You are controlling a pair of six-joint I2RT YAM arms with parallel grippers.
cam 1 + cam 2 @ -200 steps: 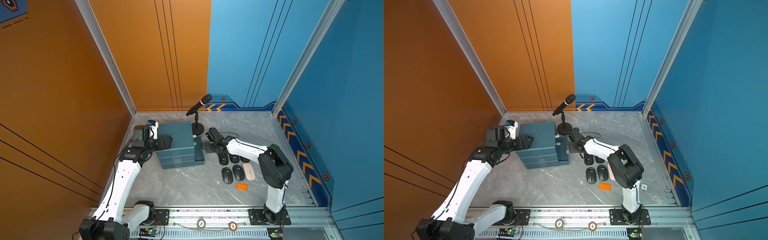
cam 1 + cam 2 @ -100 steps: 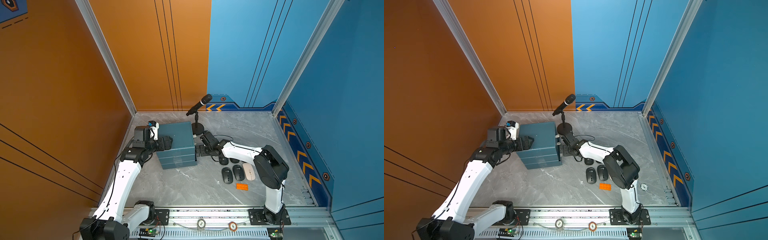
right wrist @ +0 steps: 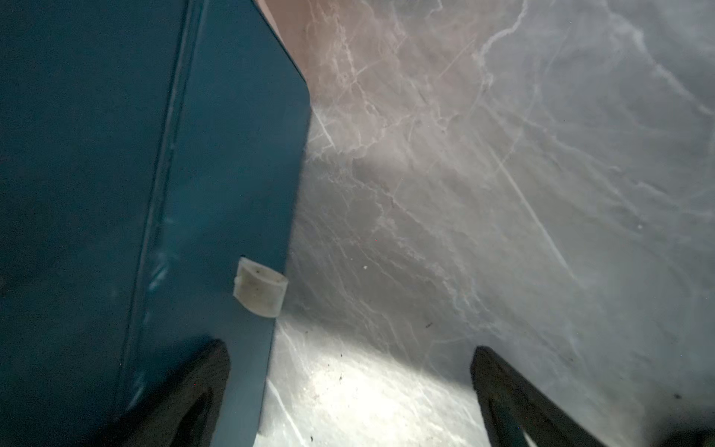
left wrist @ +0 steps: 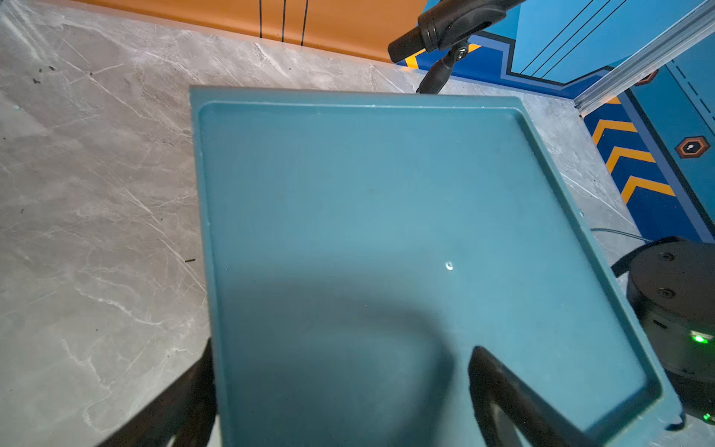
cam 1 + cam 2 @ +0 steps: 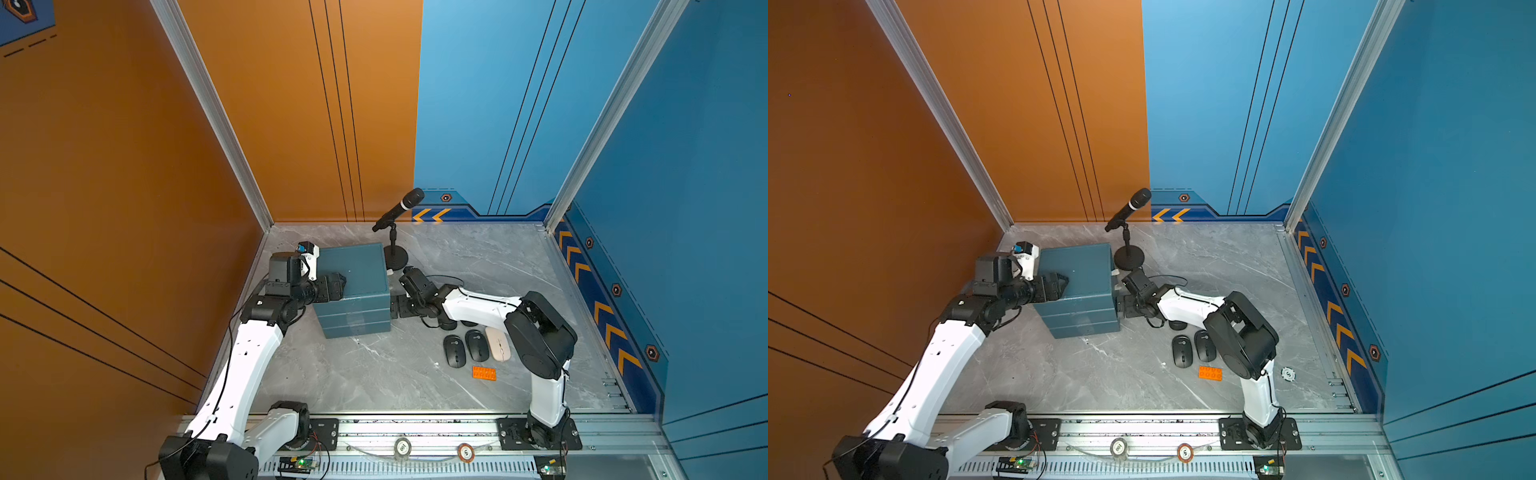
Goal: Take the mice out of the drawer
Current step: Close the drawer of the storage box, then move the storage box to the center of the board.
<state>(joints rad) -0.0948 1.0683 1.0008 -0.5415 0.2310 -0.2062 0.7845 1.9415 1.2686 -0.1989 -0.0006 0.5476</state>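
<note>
The teal drawer unit (image 5: 353,286) stands at the back left, all its drawers flush and their insides hidden. Two black mice (image 5: 454,351) (image 5: 477,345) and a pale cream mouse (image 5: 498,344) lie in a row on the table; more black mice (image 5: 451,323) are half hidden under my right arm. My right gripper (image 5: 395,307) (image 3: 348,387) is open against the unit's right face, one finger (image 3: 209,379) before the teal front, near a white handle tab (image 3: 259,286). My left gripper (image 5: 338,282) (image 4: 340,387) is open, straddling the unit's top left edge (image 4: 209,271).
A black microphone (image 5: 397,210) on a round-based stand rises just behind the unit. An orange studded plate (image 5: 484,372) lies in front of the mice. A small white disc (image 5: 1287,374) sits near the right wall. Walls close in on three sides.
A drawer that stuck out to the right a second ago now sits flush in the unit. My right gripper has moved left with it, up against the front. The left arm has stayed put.
</note>
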